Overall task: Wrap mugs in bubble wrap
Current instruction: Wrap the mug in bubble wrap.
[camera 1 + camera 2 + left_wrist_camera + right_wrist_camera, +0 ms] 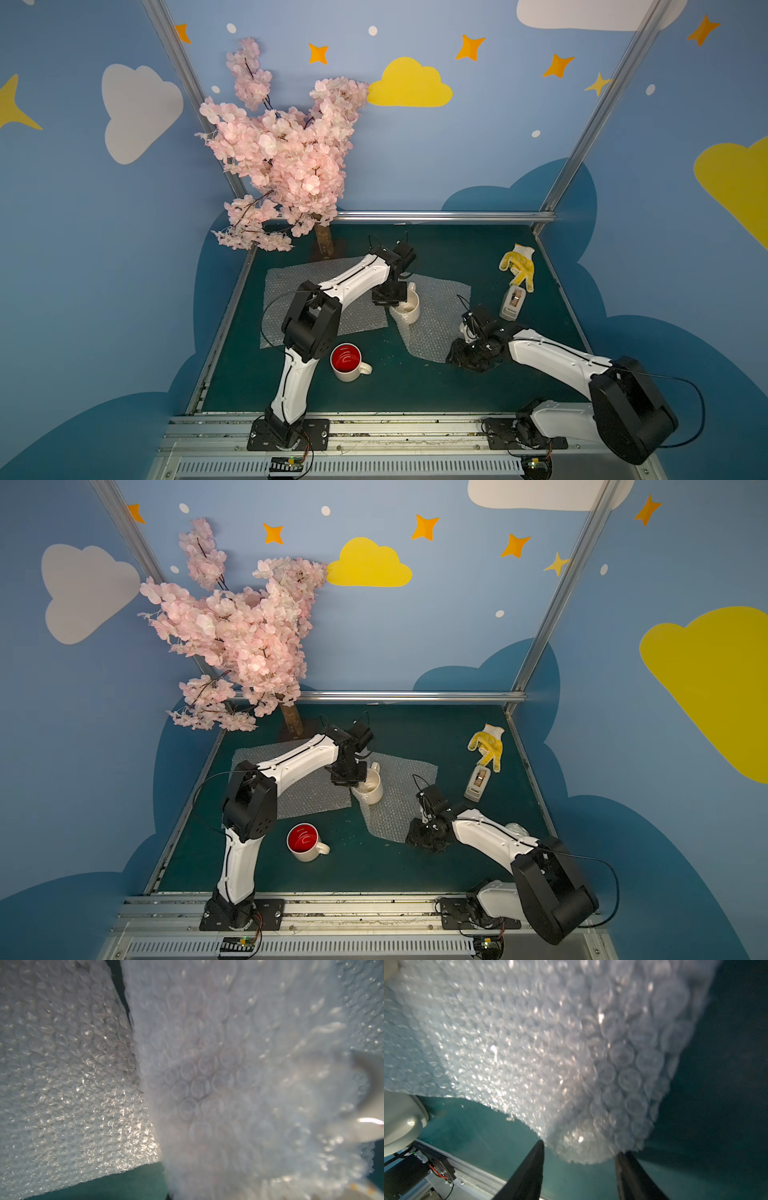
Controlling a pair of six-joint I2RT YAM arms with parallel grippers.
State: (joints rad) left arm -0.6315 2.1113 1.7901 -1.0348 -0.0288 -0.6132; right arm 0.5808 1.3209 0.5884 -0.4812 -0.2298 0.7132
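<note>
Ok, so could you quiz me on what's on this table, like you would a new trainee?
1. True or false: the red-lined mug lies on its side.
2. What sits closest to the yellow glove? A) tape dispenser B) red-lined mug C) blossom tree
3. Fill in: the right arm's jaws stand either side of a corner of the ___.

Key: 1 false, it stands upright. 2 A. 3 bubble wrap.
</note>
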